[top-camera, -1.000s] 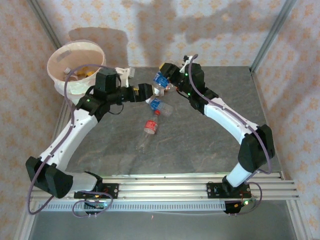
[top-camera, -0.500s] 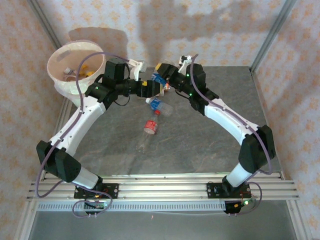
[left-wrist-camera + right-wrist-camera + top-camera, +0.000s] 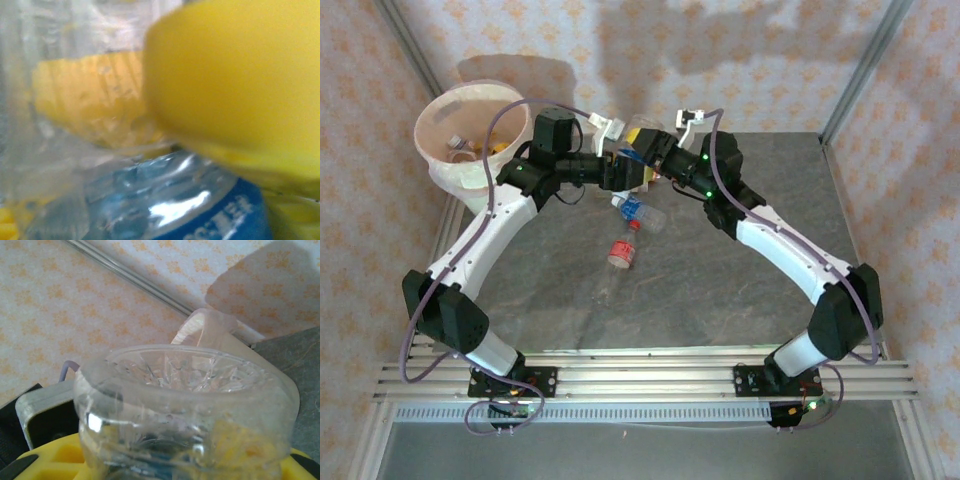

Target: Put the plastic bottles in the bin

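The large round white plastic bin [image 3: 432, 118] stands at 10 o'clock in the overhead view, by the corner of the dark grey stone-patterned table [image 3: 750, 290]. A few small bottles [image 3: 460, 146] lie in its bottom.

At about 12 o'clock from the table's centre, the two arms meet head-on above the surface. The right gripper [image 3: 644, 150] reaches in from 3 o'clock and is pinched tight on a small clear plastic bottle with a blue label [image 3: 632, 148]. In the right wrist view, the ribbed clear base [image 3: 185, 385] of this held bottle faces the camera, with yellow fingers [image 3: 52, 462] on either side of it.

The left gripper [image 3: 620, 172] comes in from 9 o'clock and sits around the same held bottle. The left wrist view is very close and blurred. One yellow finger [image 3: 235, 90] fills the 2 o'clock part, and the other shows through clear plastic at 9 o'clock. The bottle's blue label [image 3: 210, 220] is at 5 o'clock. I cannot tell whether this pincer presses the bottle or stands slightly off it.

Just at 6 o'clock of the grippers, a second blue-labelled clear bottle [image 3: 640, 211] lies on its side on the table. A red-labelled clear bottle [image 3: 621, 254] with a red cap lies just beside it, at its 6 o'clock, near the table's centre.
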